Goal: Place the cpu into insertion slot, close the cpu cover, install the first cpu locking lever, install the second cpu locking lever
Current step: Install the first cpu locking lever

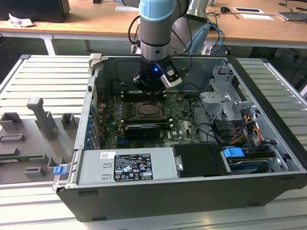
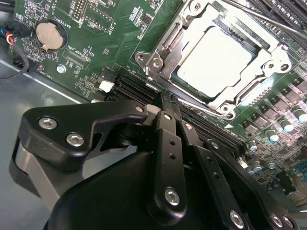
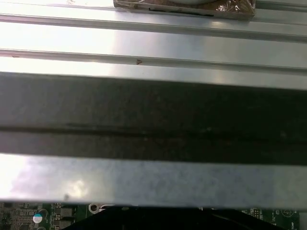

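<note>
Hand (image 2: pixel 165 103) pinched together, empty, beside one cpu (image 2: pixel 218 62) under one cpu cover (image 2: pixel 168 52).

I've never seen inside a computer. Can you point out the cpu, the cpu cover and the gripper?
cpu (image 2: pixel 218 60): second wrist view, middle of its pale metal face.
cpu cover (image 2: pixel 168 48): second wrist view, frame beside the window.
gripper (image 2: pixel 165 103): second wrist view, at its fingertips.

A ribbed metal table (image 1: pixel 43 72) carries the open computer case (image 1: pixel 144 191) and grey fixtures (image 1: pixel 41 120)

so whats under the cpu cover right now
Through the cpu cover's window the cpu's pale metal face shows, seated. The insertion slot beneath is covered by it.
</note>
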### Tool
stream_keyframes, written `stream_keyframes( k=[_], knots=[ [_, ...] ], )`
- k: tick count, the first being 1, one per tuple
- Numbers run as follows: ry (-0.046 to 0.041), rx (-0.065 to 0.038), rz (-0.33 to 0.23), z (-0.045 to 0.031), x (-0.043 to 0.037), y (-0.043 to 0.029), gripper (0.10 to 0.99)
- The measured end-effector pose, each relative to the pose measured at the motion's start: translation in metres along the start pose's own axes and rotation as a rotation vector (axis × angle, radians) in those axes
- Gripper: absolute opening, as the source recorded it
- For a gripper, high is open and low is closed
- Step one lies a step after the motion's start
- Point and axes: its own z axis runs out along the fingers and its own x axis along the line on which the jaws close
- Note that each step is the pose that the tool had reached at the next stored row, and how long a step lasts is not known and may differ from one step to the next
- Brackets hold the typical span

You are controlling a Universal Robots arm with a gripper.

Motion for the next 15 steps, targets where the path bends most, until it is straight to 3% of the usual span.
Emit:
stream_keyframes(
  k=[15],
  knots=[
    [0.0,0.0,0.0,0.0024,-0.0046,-0.0005,0.106]
  ],
)
